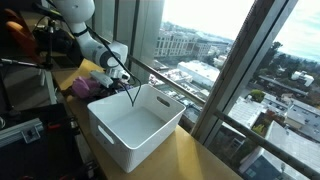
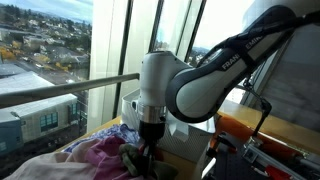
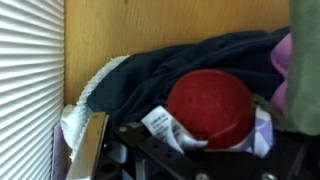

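My gripper (image 3: 200,152) reaches down into a pile of clothes (image 2: 100,155) on a wooden table (image 3: 150,25) by the window. In the wrist view a round red fabric item (image 3: 210,105) with a white care label (image 3: 160,125) lies right against the gripper's black frame. The fingertips are opening, not gripping it. A dark navy garment (image 3: 150,75) with white fleece lining (image 3: 85,105) lies beneath it. Purple cloth (image 3: 283,60) and green cloth (image 3: 305,50) are on the right. In both exterior views the gripper (image 1: 118,72) (image 2: 148,150) is buried in the pile (image 1: 88,85).
A white plastic bin (image 1: 130,145), empty inside, stands on the table just beside the pile. A horizontal window rail (image 2: 60,88) and glass run along the table's far side. The bin's outer wall is ribbed. Equipment and cables (image 1: 30,60) crowd the room side.
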